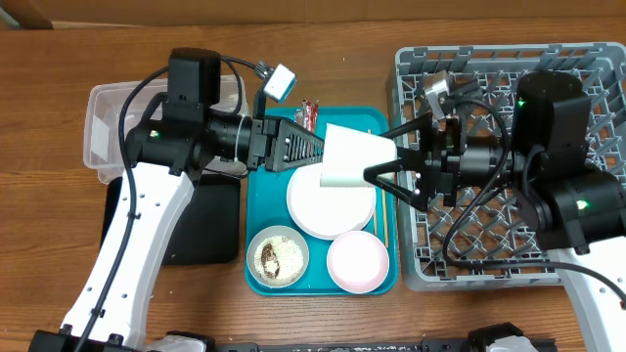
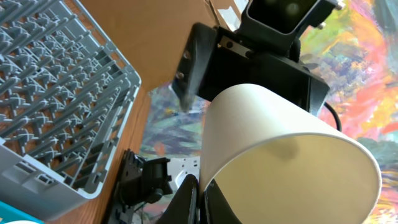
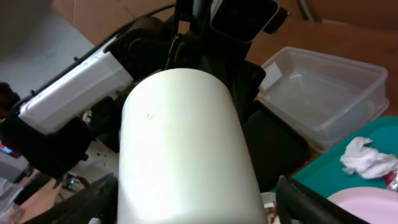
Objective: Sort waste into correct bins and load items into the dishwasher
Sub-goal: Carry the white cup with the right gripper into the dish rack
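Small white cup [image 1: 350, 156] fills both wrist views, held in the air above the teal tray [image 1: 262, 200] near the middle of the counter [image 1: 323, 59]. Seen from overhead, its long axis runs from 9 to 3 o'clock, with the wide open mouth toward 9 and the narrower closed base toward 3.

The left tool [image 1: 311, 152] is clamped on the rim at the 9 o'clock end. Its wrist view suggests the cup wall is pinched between the two fingers. The right tool [image 1: 383, 156] faces it from 3 o'clock with fingers spread wide, one at 12 and one at 6 of the base end. Neither pad can be seen touching the cup.

This looks like a hand-over. The dish rack [image 1: 489, 278] lies at 3 o'clock of the cup, directly behind the right tool, so the right arm is the nearer one to load it. The coming move likely calls for the right fingers to close across the body, square to the long axis, before the left lets go. The smooth taper could let the cup slide out toward its narrow end.
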You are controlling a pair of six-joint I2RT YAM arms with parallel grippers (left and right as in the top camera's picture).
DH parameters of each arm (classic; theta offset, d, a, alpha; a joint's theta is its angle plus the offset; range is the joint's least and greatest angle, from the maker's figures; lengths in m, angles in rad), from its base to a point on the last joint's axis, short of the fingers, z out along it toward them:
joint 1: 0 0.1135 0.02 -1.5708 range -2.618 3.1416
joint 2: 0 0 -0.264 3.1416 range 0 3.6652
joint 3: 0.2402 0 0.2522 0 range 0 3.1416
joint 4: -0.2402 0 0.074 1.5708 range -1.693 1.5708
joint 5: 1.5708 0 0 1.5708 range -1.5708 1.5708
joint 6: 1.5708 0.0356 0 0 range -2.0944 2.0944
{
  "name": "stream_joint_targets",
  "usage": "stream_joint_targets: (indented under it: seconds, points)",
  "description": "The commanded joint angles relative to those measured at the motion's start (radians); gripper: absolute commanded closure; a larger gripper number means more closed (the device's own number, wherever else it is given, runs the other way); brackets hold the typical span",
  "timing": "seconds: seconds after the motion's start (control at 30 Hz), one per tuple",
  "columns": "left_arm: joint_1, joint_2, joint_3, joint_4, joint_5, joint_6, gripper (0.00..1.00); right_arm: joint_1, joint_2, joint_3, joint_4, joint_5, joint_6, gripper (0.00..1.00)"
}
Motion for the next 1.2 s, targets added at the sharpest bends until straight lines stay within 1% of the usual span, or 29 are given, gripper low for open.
stream_joint_targets:
  seconds: [0.0,0.1,0.13,0.17,0.2,0.23,0.27,0.3,0.37,0.43,0.6,0.7,0.77,0.87,1.0,1.1,1.13,1.17]
  points:
    - [-0.024,0.008,0.003,0.008,0.006,0.004,0.96,0.031,-0.006,0.029,0.016,-0.033,0.002,0.23]
    - [-0.024,0.008,0.003,0.010,-0.013,0.004,0.96,0.045,-0.006,0.029,0.016,-0.032,0.002,0.38]
    - [-0.024,0.008,0.003,0.009,-0.020,0.004,0.96,0.045,-0.006,0.029,0.015,-0.031,0.002,0.39]
    - [-0.024,0.008,0.003,0.010,-0.023,0.003,0.92,0.045,-0.006,0.029,0.015,-0.031,0.002,0.40]
    - [-0.024,0.008,0.003,0.011,-0.024,0.004,0.81,0.043,-0.006,0.029,0.014,-0.025,0.002,0.40]
    - [-0.024,0.008,0.003,0.011,-0.027,0.004,0.64,0.039,-0.009,0.029,0.013,-0.012,0.002,0.40]
    - [-0.024,0.008,0.003,0.011,-0.031,0.003,0.55,0.034,-0.011,0.029,0.007,0.006,0.002,0.40]
    - [-0.023,0.008,0.003,0.012,-0.041,0.002,0.40,0.027,-0.016,0.029,-0.002,0.035,0.002,0.40]
    - [-0.022,0.008,0.003,0.011,-0.056,-0.008,0.00,0.010,-0.027,0.029,-0.028,0.108,0.002,0.40]
    - [-0.016,0.008,0.003,0.011,-0.074,-0.008,0.00,-0.016,-0.047,0.029,-0.064,0.206,0.003,0.40]
    - [0.048,0.008,0.003,0.011,-0.090,-0.011,0.00,-0.120,-0.113,0.029,-0.158,0.442,0.079,0.40]
    - [0.107,0.007,0.003,0.011,-0.090,-0.070,0.00,-0.176,-0.141,0.029,-0.237,0.616,0.115,0.40]
    - [0.129,0.003,0.003,0.011,-0.090,-0.080,0.00,-0.187,-0.139,0.029,-0.301,0.704,0.133,0.40]
    - [0.133,-0.016,0.004,0.011,-0.126,-0.079,0.00,-0.178,-0.111,0.029,-0.391,0.771,0.141,0.40]
    - [0.133,-0.071,0.005,0.011,-0.232,-0.080,0.00,-0.177,-0.049,0.029,-0.510,0.909,0.198,0.40]
    - [0.133,-0.122,0.005,0.011,-0.354,-0.083,0.00,-0.177,0.013,0.029,-0.577,0.916,0.216,0.41]
    - [0.132,-0.151,0.005,0.010,-0.425,-0.083,0.00,-0.176,0.046,0.029,-0.612,0.916,0.216,0.41]
    - [0.132,-0.167,0.005,0.006,-0.465,-0.083,0.00,-0.176,0.068,0.029,-0.635,0.920,0.216,0.42]
